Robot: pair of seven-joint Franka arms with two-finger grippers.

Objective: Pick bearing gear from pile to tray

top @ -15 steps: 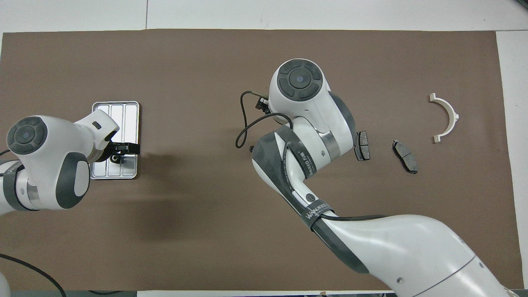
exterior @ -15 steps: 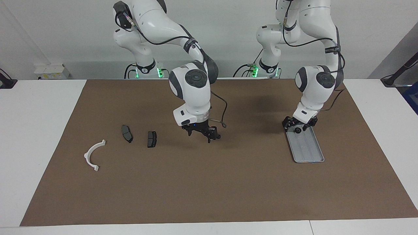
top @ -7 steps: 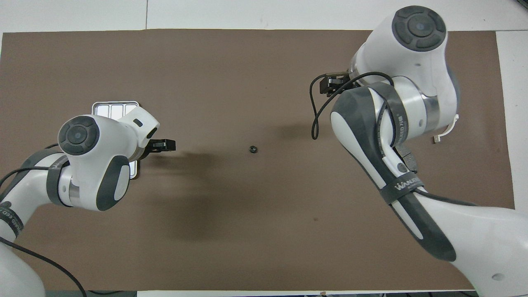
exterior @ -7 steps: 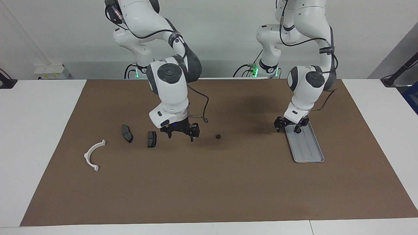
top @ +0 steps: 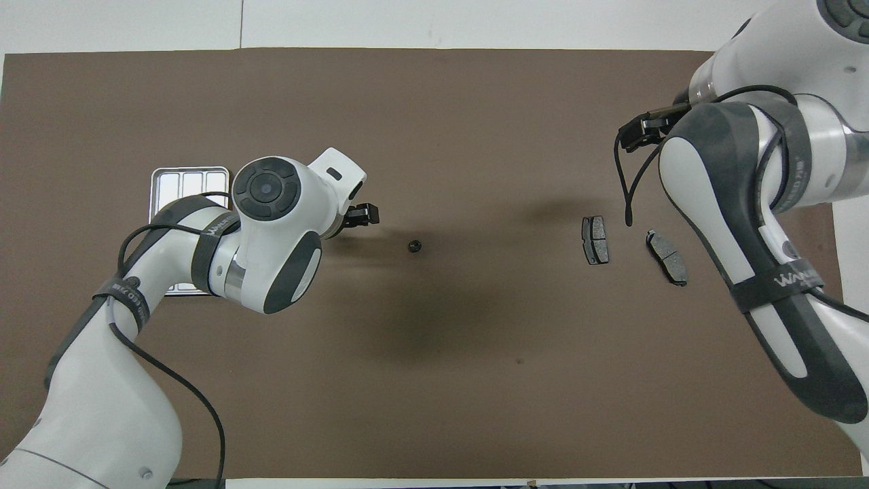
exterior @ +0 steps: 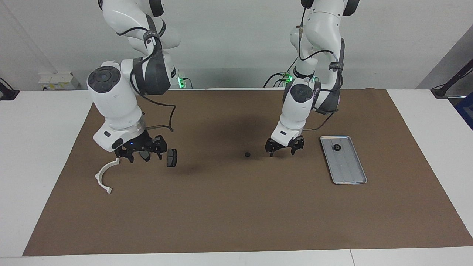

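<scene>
One small black bearing gear [exterior: 247, 154] lies on the brown mat mid-table, also seen from overhead [top: 415, 246]. A second gear [exterior: 337, 147] rests in the silver tray [exterior: 349, 173], at the tray's end nearer the robots. My left gripper [exterior: 282, 149] hangs open and empty low over the mat, between the loose gear and the tray. My right gripper [exterior: 141, 155] is open high above the mat, beyond the two dark brake pads. The pads lie side by side. The white arc piece [exterior: 104, 174] lies toward the right arm's end.
The brown mat [exterior: 236, 214] covers most of the white table. In the overhead view my left arm hides much of the tray [top: 190, 178] and my right arm hides the white arc.
My left gripper has left the tray and moved toward mid-table, with one gear lying in the tray. My right arm swung from mid-table beyond the brake pads, uncovering the gear on the mat.
</scene>
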